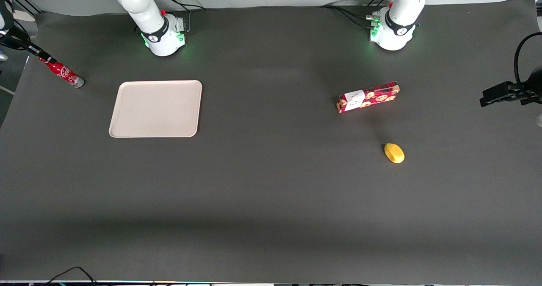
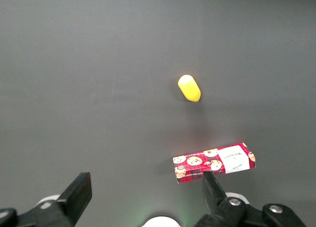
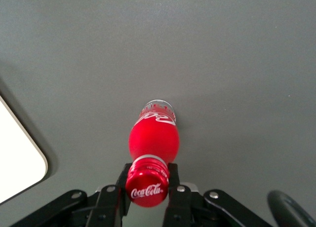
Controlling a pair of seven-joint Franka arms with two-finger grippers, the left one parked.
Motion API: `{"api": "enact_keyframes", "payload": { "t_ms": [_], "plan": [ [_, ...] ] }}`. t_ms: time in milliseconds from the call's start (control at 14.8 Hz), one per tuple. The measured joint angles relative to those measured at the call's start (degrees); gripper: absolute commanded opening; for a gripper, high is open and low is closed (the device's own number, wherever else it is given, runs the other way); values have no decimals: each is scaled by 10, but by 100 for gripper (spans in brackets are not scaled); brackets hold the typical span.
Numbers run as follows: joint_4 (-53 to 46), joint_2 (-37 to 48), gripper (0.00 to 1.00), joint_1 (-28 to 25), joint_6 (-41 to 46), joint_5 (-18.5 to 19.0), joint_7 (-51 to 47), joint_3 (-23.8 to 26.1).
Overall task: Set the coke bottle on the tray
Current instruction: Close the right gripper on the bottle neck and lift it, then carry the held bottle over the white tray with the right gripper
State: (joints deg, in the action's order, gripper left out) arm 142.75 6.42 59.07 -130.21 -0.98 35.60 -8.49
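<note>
The coke bottle (image 1: 63, 72) is slim and red with a white script logo and a silvery base. It is at the working arm's end of the table, beside the beige tray (image 1: 156, 108) and clear of it. My right gripper (image 1: 45, 58) is shut on the bottle's neck just under the red cap. In the right wrist view the fingers (image 3: 174, 175) clamp both sides of the neck of the bottle (image 3: 154, 135), whose base is at or just above the dark mat. A rounded corner of the tray (image 3: 17, 155) shows beside it.
A red cookie box (image 1: 368, 97) and a yellow rounded object (image 1: 394, 153) lie toward the parked arm's end; both show in the left wrist view, box (image 2: 215, 163) and yellow object (image 2: 189, 88). The mat's edge is close to the bottle.
</note>
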Motion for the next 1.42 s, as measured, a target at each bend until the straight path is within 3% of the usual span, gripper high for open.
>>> {"api": "enact_keyframes", "payload": {
  "t_ms": [539,944,1416],
  "plan": [
    [-9,0,0,-1,13,0,0,31],
    [-95,1,0,-1,135,-1,0,71],
    [-215,53,0,-2,279,-3,-20,163]
  ]
}}
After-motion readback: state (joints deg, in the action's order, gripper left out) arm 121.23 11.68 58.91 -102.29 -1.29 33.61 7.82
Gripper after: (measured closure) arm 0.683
